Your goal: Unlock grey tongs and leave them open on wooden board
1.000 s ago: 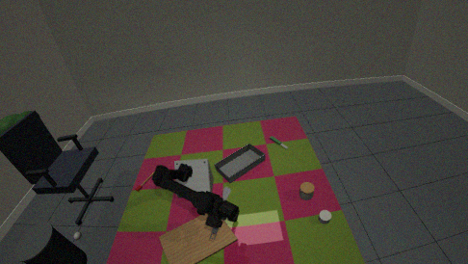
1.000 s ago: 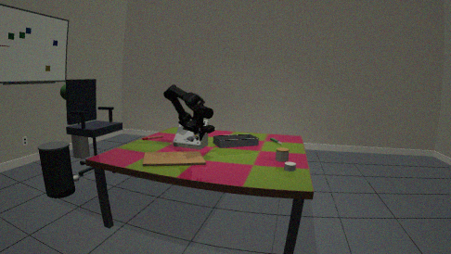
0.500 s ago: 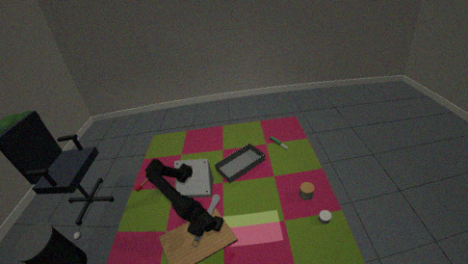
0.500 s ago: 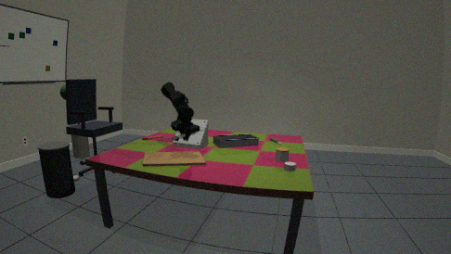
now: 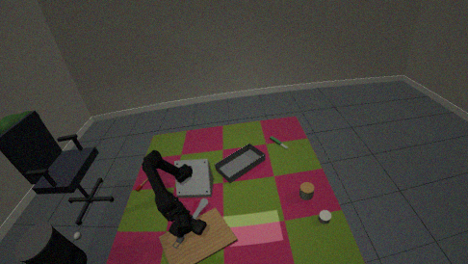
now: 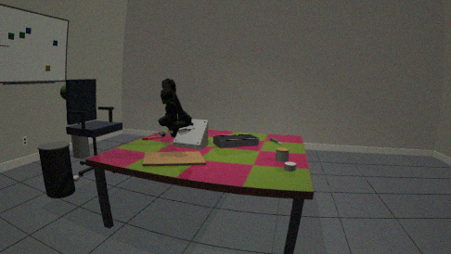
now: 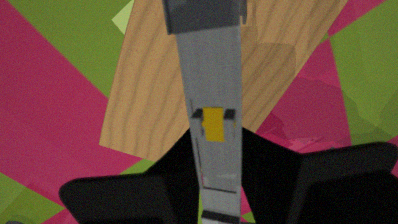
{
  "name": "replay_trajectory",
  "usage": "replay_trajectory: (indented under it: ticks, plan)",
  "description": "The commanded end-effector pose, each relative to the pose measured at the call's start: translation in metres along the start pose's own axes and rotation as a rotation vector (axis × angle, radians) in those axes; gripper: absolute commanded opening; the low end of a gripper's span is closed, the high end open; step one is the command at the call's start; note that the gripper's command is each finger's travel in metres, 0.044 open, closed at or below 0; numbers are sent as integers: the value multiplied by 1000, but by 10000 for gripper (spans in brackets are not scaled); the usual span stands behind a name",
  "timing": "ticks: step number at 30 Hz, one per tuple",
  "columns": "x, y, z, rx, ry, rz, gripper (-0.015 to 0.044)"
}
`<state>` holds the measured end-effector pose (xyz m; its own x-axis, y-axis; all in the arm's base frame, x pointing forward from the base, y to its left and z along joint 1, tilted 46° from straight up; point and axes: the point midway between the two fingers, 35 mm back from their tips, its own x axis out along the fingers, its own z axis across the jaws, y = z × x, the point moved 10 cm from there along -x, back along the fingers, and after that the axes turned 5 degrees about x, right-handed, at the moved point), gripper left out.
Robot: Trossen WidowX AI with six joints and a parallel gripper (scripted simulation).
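Top view: shows a pink-and-green checkered surface (image 5: 250, 198) (image 6: 218, 173) (image 7: 45, 95), with the black arm (image 5: 161, 190) (image 6: 171, 104) reaching over it. Wooden board (image 5: 212, 241) (image 6: 173, 158) (image 7: 145, 90) lying flat near the arm's end. Grey sloped box (image 5: 195, 178) (image 6: 199, 134) beyond the board, roasting tin (image 5: 222, 171) (image 6: 236, 142) just beside the box. Grey tongs (image 5: 200, 208) (image 7: 212, 80) held up off the tin, partly over the board in the top view. Long axis running diagonally, one end toward the box, other over the board; in the wrist view, straight up and down the frame. Can't tell which end has the tips, or how steep. End effector (image 5: 190, 226) (image 6: 175, 130) (image 7: 211, 128) clamped on the tongs. Yellow patch (image 7: 213, 124) facing the wrist camera.
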<state>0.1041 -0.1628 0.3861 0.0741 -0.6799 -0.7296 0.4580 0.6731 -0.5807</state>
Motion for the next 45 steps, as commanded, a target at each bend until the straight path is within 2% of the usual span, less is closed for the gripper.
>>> replay_trajectory:
  ticks: [1,17,32,45]
  plan:
    - [-12,-9,-17,18,-24,-33,-150]
    - [-20,-15,-30,19,-45,-94,-150]
    - [-1,1,-10,-133,-138,-441,-150]
    - [6,25,-4,-148,-167,-704,-150]
